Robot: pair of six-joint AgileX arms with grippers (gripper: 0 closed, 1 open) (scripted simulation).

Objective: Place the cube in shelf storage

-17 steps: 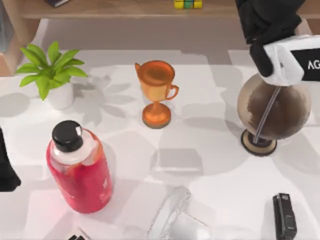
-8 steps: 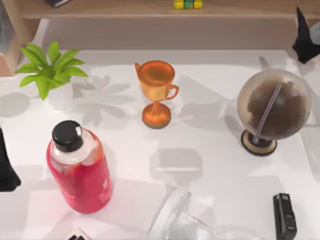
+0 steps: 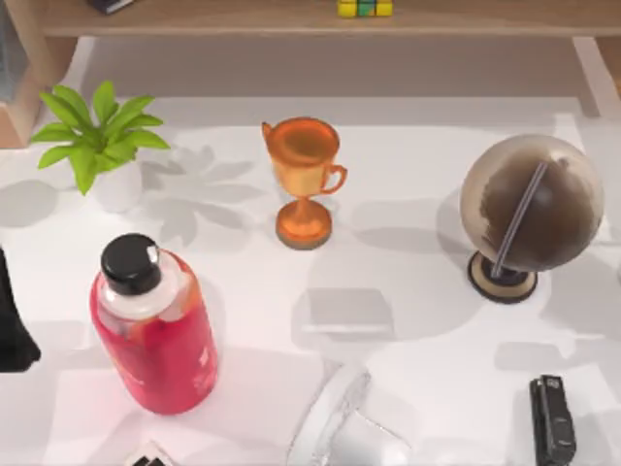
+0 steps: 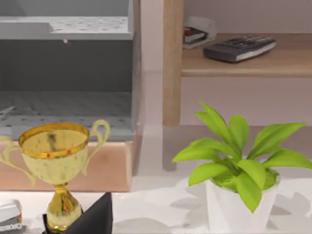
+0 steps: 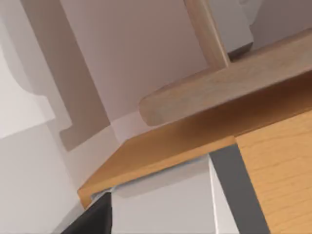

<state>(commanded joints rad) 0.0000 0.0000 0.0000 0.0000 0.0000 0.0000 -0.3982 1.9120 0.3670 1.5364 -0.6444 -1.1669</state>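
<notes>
The cube (image 3: 365,8), yellow and green tiles split by dark lines, sits on the long board of the shelf storage (image 3: 243,17) at the far edge of the top view, roughly above the trophy and free of any claw; the board runs across the whole top of that view, with an upright panel at its left end and a dark object (image 3: 109,5) lying on it well to the cube's left; in the left wrist view the same shelf (image 4: 243,61) carries a dark calculator-like device (image 4: 239,48) and a pale stapler-like item (image 4: 197,31). On the white table (image 3: 408,194) below, an orange-gold trophy (image 3: 303,180) stands upright near the middle; a potted green plant (image 3: 97,141) stands at the left, and a brown globe (image 3: 529,214) on a round base at the right; nearer the camera a red bottle (image 3: 155,330) with a black cap stands at the left, a soft grey shadow (image 3: 344,316) lies at the centre, a clear glass vessel (image 3: 340,427) sits at the near edge, and a small black device (image 3: 553,419) lies at the near right. The left arm (image 3: 12,325) is parked at the table's left edge; I cannot tell its claw's state. The right wrist view looks at pale wall and wooden shelf boards (image 5: 219,97); the right claw's state I cannot tell either.
</notes>
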